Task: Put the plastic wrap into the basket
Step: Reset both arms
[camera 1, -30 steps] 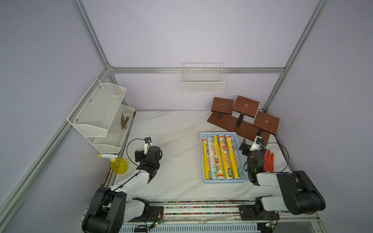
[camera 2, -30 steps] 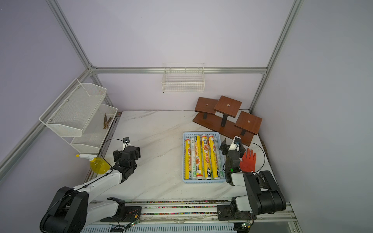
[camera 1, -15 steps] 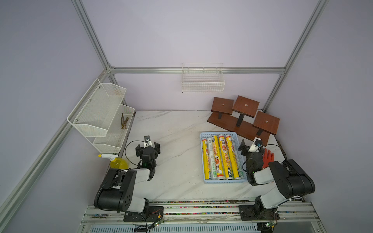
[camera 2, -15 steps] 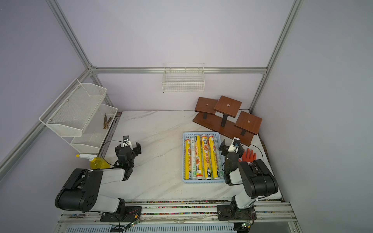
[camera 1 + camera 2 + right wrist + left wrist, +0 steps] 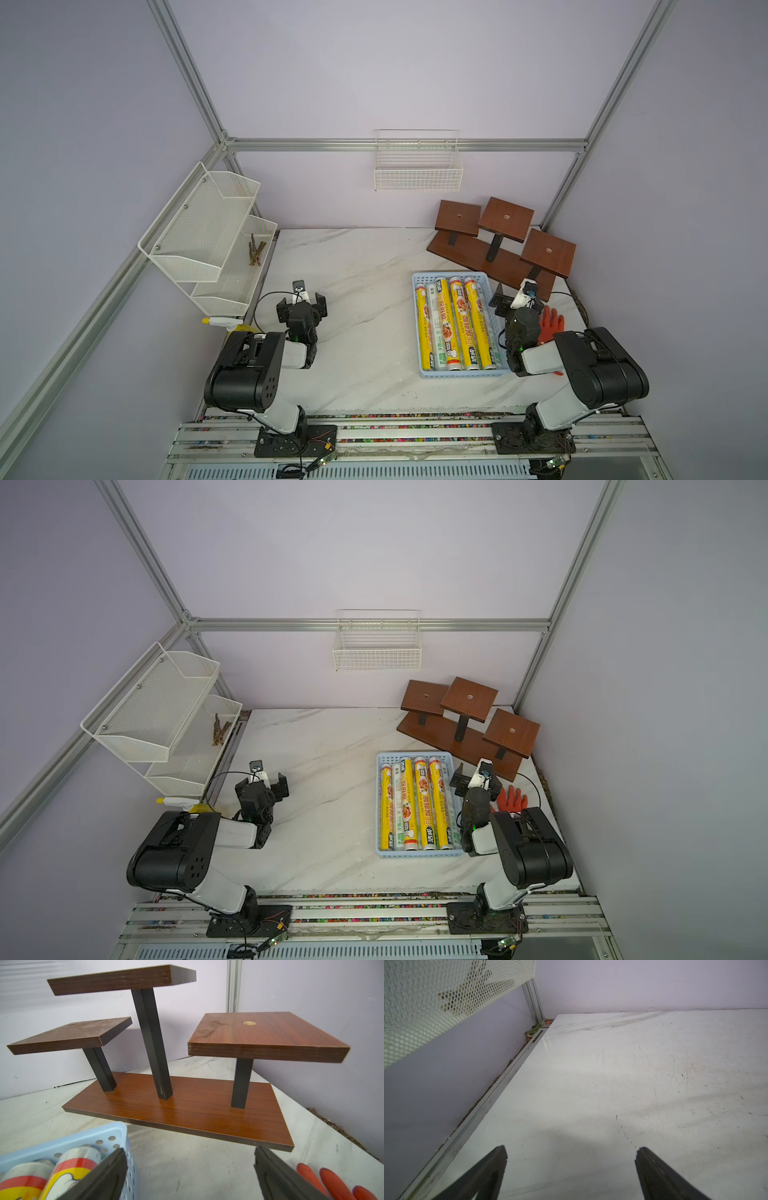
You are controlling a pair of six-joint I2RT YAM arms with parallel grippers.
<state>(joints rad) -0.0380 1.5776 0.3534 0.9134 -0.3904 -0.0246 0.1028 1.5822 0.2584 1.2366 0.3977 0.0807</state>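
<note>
The right jaws stand wide apart and empty over the white marble-patterned counter [image 5: 187, 1167], between the shallow light-blue perforated plastic basket [image 5: 116, 1130] and an orange rubber glove [image 5: 332, 1183]. The left jaws, equally spread and empty, hang over bare counter near the white mesh tiered shelf [image 5: 199, 232]. The yellow and white plastic wrap rolls [image 5: 455, 324] lie side by side inside the basket. Behind it stands a brown wooden three-platform display stand [image 5: 507, 214]. A yellow spray bottle [image 5: 226, 321] lies at the counter's left edge. A white wire basket [image 5: 417, 174] hangs on the lilac back wall.
</note>
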